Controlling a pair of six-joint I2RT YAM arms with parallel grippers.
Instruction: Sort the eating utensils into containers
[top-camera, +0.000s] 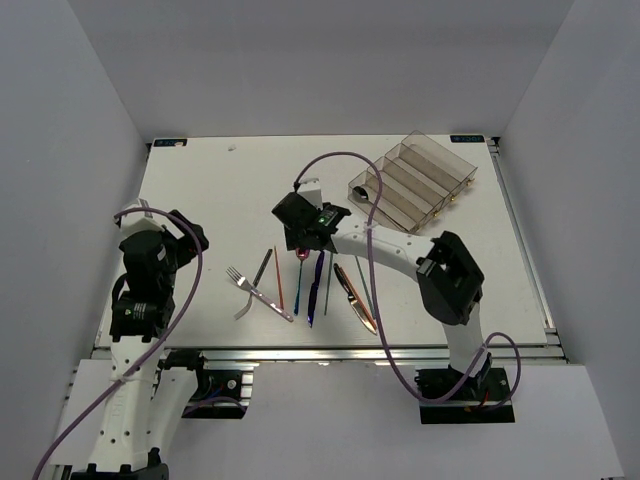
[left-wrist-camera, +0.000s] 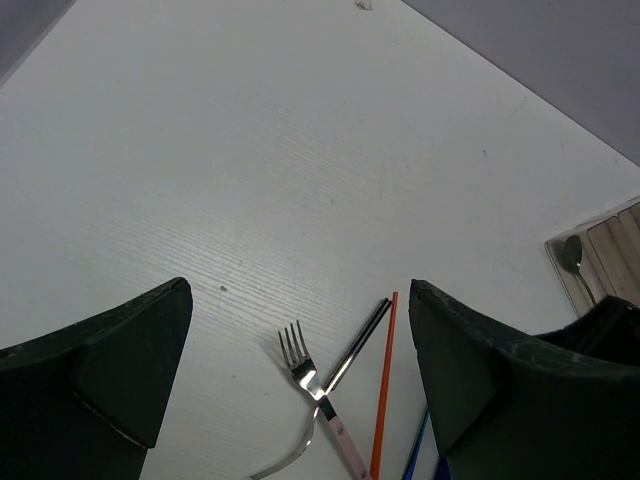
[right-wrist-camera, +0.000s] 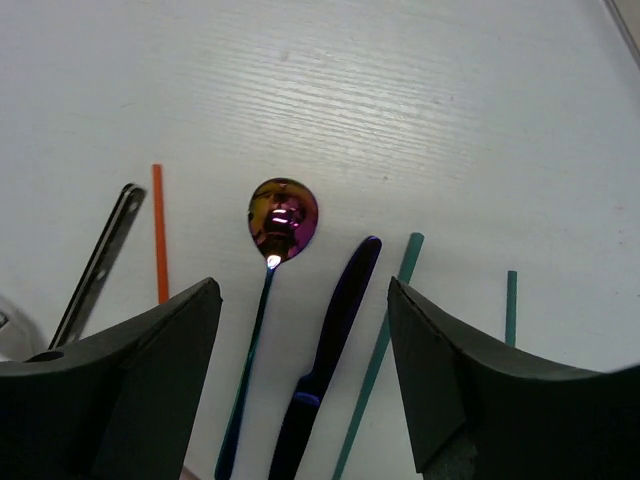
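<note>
The utensils lie in a row near the table's front. In the top view I see the silver fork (top-camera: 250, 287), a dark-handled knife (top-camera: 263, 266), an orange chopstick (top-camera: 279, 278), the red spoon (top-camera: 300, 257), the blue knife (top-camera: 316, 288), the copper knife (top-camera: 355, 298) and a green chopstick (top-camera: 366, 285). The clear organiser tray (top-camera: 470, 160) stands at the back right with a black spoon (top-camera: 362, 192) in its left compartment. My right gripper (right-wrist-camera: 303, 290) is open just above the red spoon (right-wrist-camera: 283, 218) and blue knife (right-wrist-camera: 335, 330). My left gripper (left-wrist-camera: 300, 300) is open and empty to the left of the fork (left-wrist-camera: 308, 378).
In the right wrist view green chopsticks (right-wrist-camera: 385, 340) lie right of the knife and the orange chopstick (right-wrist-camera: 159, 235) lies left of the spoon. In the left wrist view the dark-handled knife (left-wrist-camera: 360, 345) crosses the fork's neck. White walls enclose the table (top-camera: 220, 190).
</note>
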